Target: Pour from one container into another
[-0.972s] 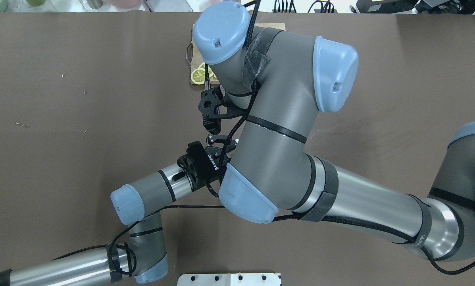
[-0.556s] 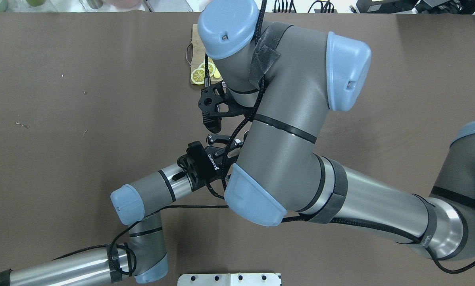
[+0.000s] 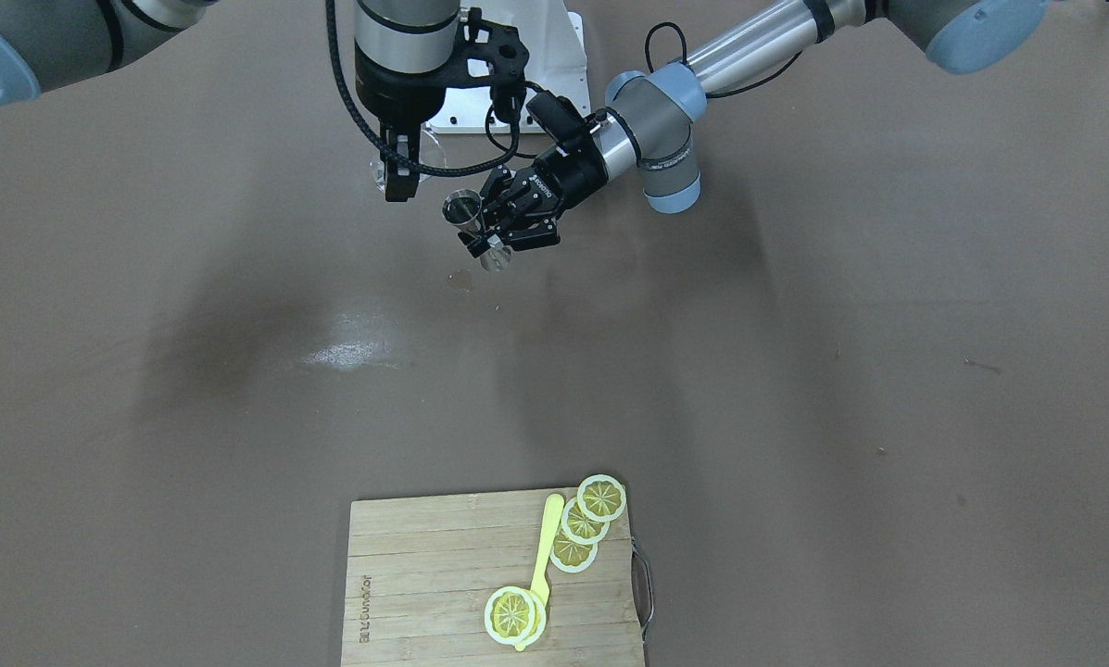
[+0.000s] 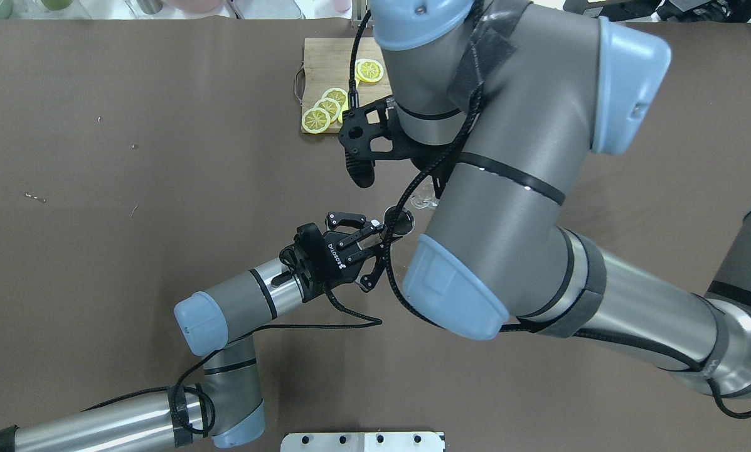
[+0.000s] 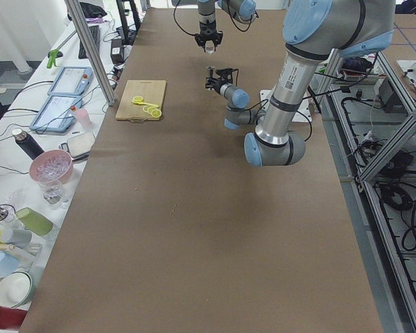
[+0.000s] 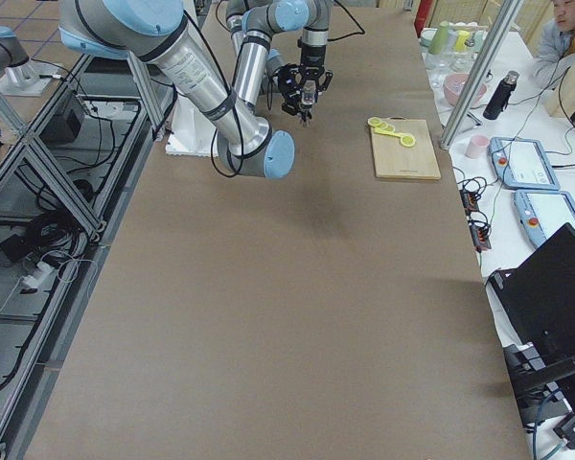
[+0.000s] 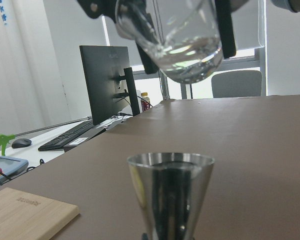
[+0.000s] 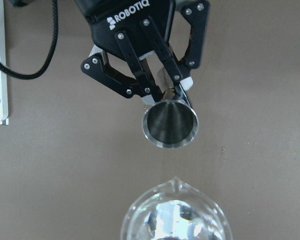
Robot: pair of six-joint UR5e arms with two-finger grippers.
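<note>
1. My left claw [image 8: 167, 94], marked "ROBOTIQ" in white, was clamped on the steel jigger [image 8: 170, 125] below its rim. It held the jigger upright over the counter [image 3: 795, 371], about midway between the far edge and my base.
2. My right claw [image 3: 396, 176] gripped the glass cup [image 7: 175, 45], tilted just above the jigger's mouth without touching it.
3. The wooden board [image 3: 424, 556] at the far edge bore a stamp I could not read.
</note>
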